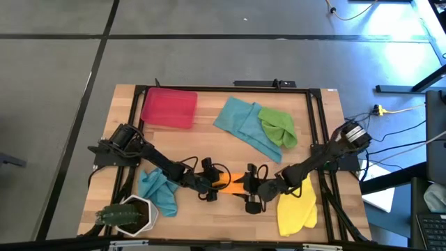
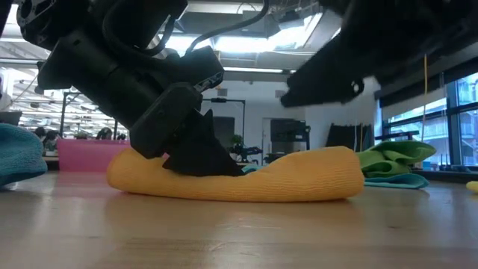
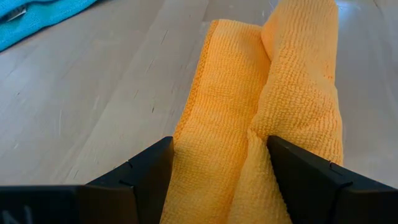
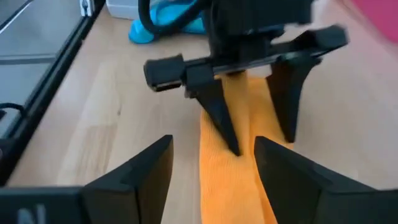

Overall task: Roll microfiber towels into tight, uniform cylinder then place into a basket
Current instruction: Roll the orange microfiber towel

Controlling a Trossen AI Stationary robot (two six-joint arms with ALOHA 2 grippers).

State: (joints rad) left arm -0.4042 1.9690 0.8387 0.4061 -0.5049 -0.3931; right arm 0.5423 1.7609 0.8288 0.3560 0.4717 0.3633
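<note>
The orange towel (image 1: 231,181) lies as a long roll (image 2: 284,179) on the table's near middle, between my two grippers. My left gripper (image 1: 208,185) is down on the roll's left end and still part open about it (image 3: 221,162). My right gripper (image 1: 251,194) is open over the roll's right end, raised clear of it in the low view (image 2: 321,84). The towel runs below the gap between its fingers (image 4: 214,162). The red basket (image 1: 169,107) sits at the far left. A teal towel (image 1: 240,124), a green towel (image 1: 278,125), a yellow towel (image 1: 296,206) and a second teal towel (image 1: 158,192) lie loose. My left gripper has the orange roll near its left end (image 3: 249,134) between its two fingers, one on the near side (image 2: 200,158) and one on the far side. The fingers come from above, slanting down, and lie across the roll. The roll rests full length on the table.
A white pot with a plant (image 1: 129,216) stands at the near left corner, beside the crumpled teal towel. A black frame (image 1: 317,125) runs round the tabletop. Bare wood (image 1: 202,143) lies between the orange roll and the basket.
</note>
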